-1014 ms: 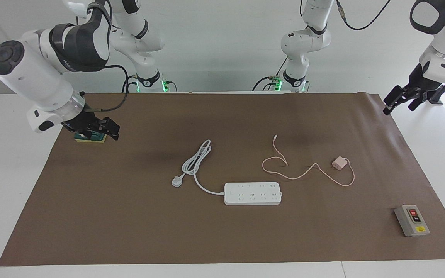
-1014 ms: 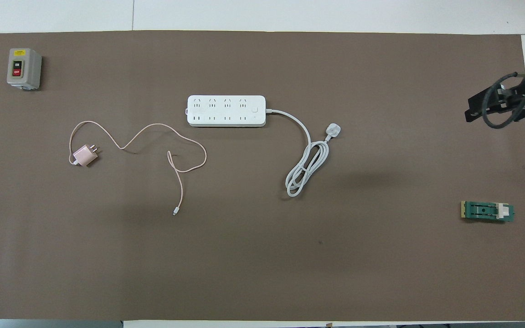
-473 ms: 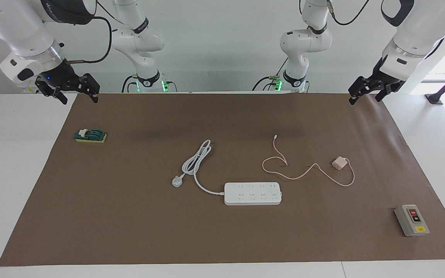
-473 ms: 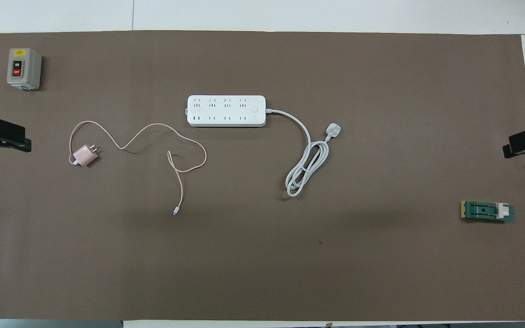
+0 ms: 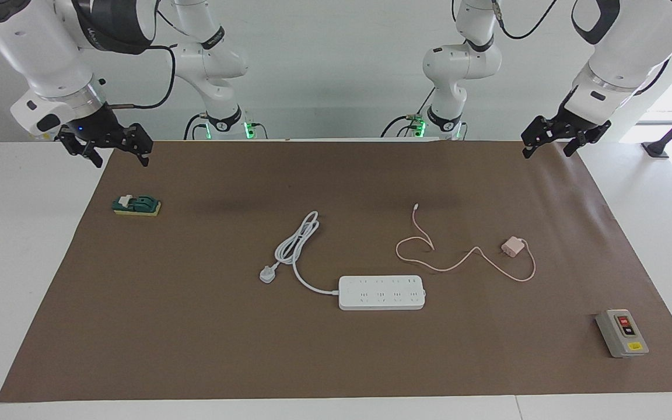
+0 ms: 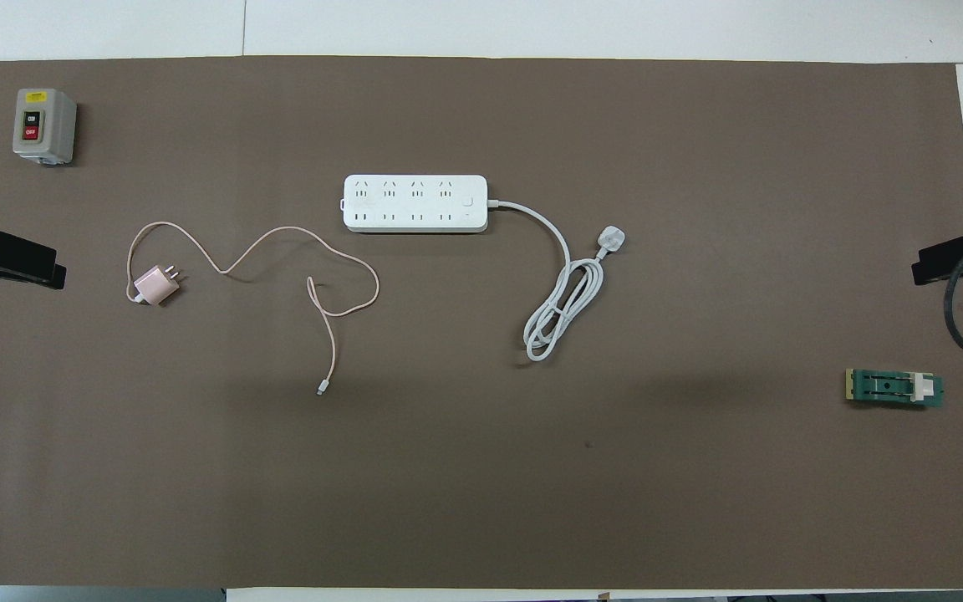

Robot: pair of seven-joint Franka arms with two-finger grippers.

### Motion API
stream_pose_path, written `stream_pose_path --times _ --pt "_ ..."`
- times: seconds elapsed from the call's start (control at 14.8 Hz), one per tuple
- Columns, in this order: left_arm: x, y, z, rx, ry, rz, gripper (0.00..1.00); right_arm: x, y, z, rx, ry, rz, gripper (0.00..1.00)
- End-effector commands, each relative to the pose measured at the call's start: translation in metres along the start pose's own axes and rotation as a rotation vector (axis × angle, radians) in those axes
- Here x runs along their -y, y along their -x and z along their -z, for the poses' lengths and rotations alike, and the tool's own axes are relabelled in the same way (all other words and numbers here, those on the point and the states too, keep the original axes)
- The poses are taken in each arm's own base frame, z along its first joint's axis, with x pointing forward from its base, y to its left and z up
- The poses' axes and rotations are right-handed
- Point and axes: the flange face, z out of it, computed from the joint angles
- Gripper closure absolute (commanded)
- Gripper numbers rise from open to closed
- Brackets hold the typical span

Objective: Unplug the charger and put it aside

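My left gripper (image 5: 553, 140) hangs in the air over the mat's (image 5: 196, 326) edge at the left arm's end, fingers spread apart and holding nothing. My right gripper (image 5: 115, 146) hangs over the mat's edge at the right arm's end, fingers likewise spread and empty. Against half a second ago both have shifted only slightly: the left one has edged a touch inward over the mat, and the right one has dropped a little lower and inward. A second ago the right gripper was up and well apart from the green clip block (image 5: 136, 205); now it is still up and well apart from it, and the block lies where it was.

The charger (image 5: 513, 246) lies loose on the mat, out of the power strip (image 5: 381, 292), toward the left arm's end and nearer to the robots than the strip. Its pink cable (image 5: 429, 256) wanders across the mat toward the middle. It has not moved across the frames.

In the overhead view only the grippers' dark tips show at the side edges, the rest cut off. The strip's white plug (image 5: 267, 273) and coiled cord rest beside it. A grey switch box (image 5: 622, 333) sits far from the robots at the left arm's end
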Motion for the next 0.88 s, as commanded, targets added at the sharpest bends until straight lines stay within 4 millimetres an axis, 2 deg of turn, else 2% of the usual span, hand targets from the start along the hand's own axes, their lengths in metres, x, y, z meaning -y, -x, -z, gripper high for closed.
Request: stream_pose_path --times 0.0,0.81 --pt "0.0011 0.0011 0.0011 -0.029 -0.013 -0.039 0.0 0.0009 0.0076 0.0093 -0.02 0.007 -0.016 0.0" --pt "0.0006 -0.0031 0.0016 -0.055 -0.016 -0.036 0.0 -0.0021 0.0095 0.0081 -0.014 0.004 -0.025 0.0"
